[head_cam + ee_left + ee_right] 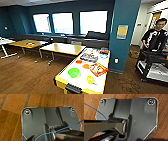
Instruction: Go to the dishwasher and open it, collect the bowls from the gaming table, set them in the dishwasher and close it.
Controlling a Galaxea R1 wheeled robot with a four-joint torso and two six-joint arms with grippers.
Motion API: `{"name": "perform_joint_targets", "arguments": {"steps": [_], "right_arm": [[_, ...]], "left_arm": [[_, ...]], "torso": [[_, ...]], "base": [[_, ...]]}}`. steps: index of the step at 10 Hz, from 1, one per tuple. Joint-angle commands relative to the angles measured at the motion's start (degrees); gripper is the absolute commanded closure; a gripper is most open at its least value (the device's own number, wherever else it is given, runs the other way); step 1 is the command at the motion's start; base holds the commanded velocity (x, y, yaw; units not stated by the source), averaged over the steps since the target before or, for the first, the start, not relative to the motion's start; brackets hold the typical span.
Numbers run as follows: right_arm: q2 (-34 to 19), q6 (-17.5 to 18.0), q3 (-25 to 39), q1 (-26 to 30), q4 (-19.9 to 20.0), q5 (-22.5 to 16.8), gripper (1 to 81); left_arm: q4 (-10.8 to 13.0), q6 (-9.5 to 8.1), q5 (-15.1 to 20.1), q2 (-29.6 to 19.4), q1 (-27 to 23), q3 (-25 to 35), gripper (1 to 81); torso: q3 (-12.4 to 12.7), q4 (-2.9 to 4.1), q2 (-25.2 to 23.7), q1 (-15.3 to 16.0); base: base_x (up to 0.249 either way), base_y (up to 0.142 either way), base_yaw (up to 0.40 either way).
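- Teal walls (75, 7) enclose the room; three bright windows (63, 23) glow at twelve o'clock.
- A dark bench sofa (82, 40) runs beneath them.
- Wooden-topped tables (63, 48) stand at ten o'clock on a brown wood floor (22, 75).
- A teal pillar (123, 35) rises at one o'clock.

White-topped, yellow-edged desk (65, 80) seen in the head view, standing on a brown wood floor (25, 72). On the top are noted: a green bowl (73, 72) near the close end; two orange bowls (79, 61) (85, 66) further along, near each other; a yellow round item (90, 79) by the near edge; an orange-red flat box (98, 69) beside the bowls. More boxes (89, 57) lie at the far end, too blurred to identify.
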Motion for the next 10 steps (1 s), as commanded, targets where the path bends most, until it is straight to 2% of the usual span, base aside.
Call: {"name": "perform_joint_targets", "arguments": {"steps": [1,10], "right_arm": [[0.33,-0.15,0.26,2.74,-0.22,-3.03,1.0],[0.34,-0.15,0.26,2.82,-0.22,-3.21,1.0]], "left_arm": [[-0.2,0.36,2.81,-0.18,-2.67,-0.16,1.0],[-0.2,0.36,2.81,-0.18,-2.67,-0.16,1.0]], "torso": [[0.0,0.0,0.0,0.0],[0.0,0.0,0.0,0.0]], "base": [[0.086,0.134,0.0],[0.086,0.132,0.0]]}}
